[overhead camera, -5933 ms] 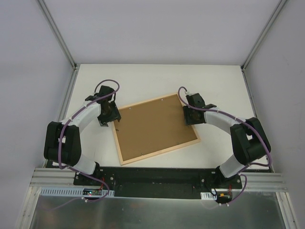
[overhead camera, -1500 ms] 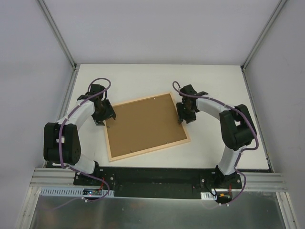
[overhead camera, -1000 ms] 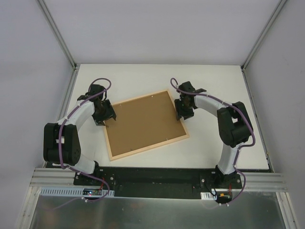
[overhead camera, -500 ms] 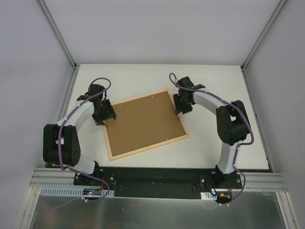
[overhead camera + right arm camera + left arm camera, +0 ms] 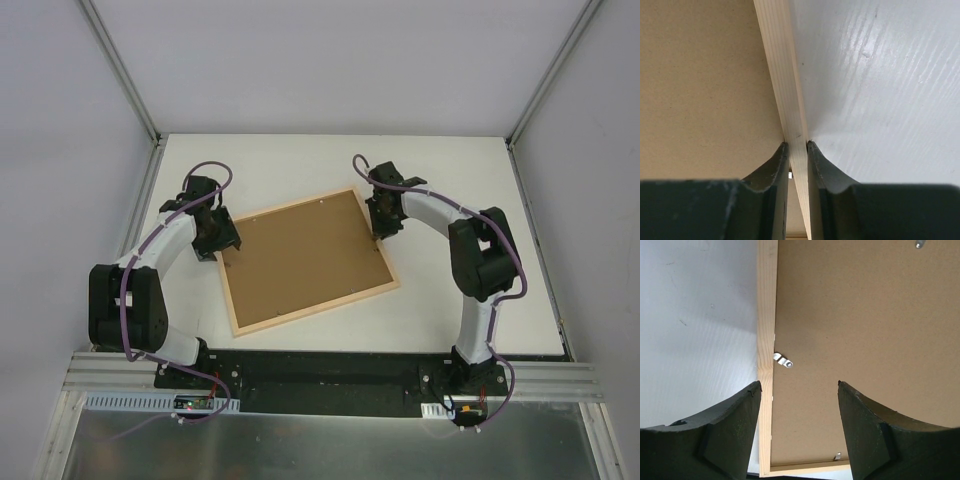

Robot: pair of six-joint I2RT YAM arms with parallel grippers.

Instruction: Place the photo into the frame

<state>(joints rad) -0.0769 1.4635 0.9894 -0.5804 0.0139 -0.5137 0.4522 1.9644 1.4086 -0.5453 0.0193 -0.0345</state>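
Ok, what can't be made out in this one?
- The photo: in no view; the backing board covers the frame, so whether it is inside cannot be told.
- Top view: the tips of the right pincer hide under its own wrist; only its wrist view shows them clamping the rail.
- Left wrist view: a second clip is partly cut off by the top edge of the picture.
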